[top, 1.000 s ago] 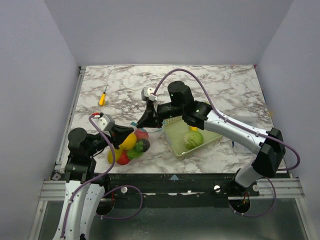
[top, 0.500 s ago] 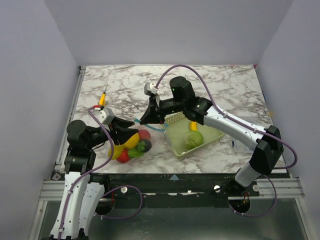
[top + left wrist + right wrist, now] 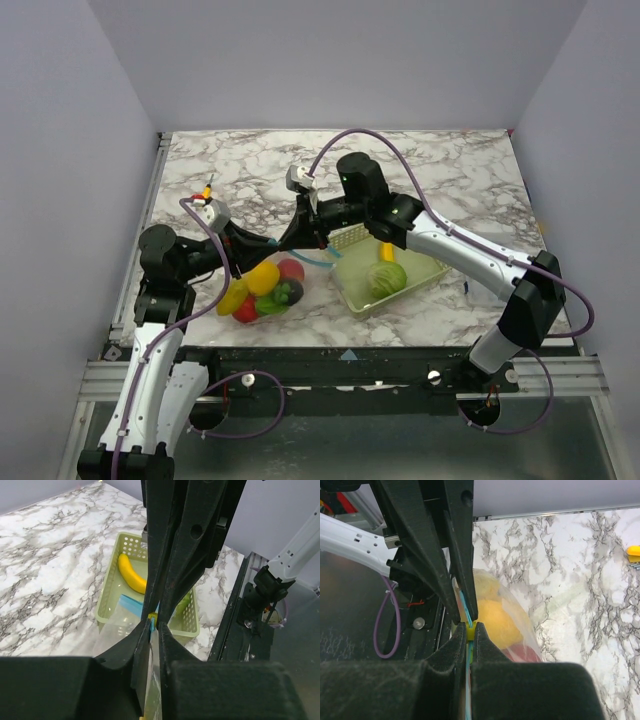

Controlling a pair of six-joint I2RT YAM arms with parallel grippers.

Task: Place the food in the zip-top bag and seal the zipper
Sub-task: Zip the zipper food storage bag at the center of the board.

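Observation:
The clear zip-top bag [image 3: 262,292] hangs over the table's near left, holding red, yellow and green toy food [image 3: 258,281]. My left gripper [image 3: 258,246] is shut on the bag's mouth, also seen in the left wrist view [image 3: 154,628]. My right gripper [image 3: 288,243] meets it tip to tip, shut on the light-blue zipper [image 3: 312,255] at its yellow slider [image 3: 468,631]. Through the bag, the right wrist view shows a yellow fruit [image 3: 492,620] and a red one [image 3: 522,656]. A green cabbage [image 3: 386,278] and a banana [image 3: 131,574] lie in the basket.
The yellow-green mesh basket [image 3: 432,272] stands right of the bag, under my right arm. The bag's clear end with its light-blue zipper reaches the basket's rim. A small yellow-orange tool [image 3: 206,192] lies at the far left. The table's front edge is close below the bag.
My left gripper has risen and moved right with the bag's mouth. My right gripper has barely moved. The bag hangs higher.

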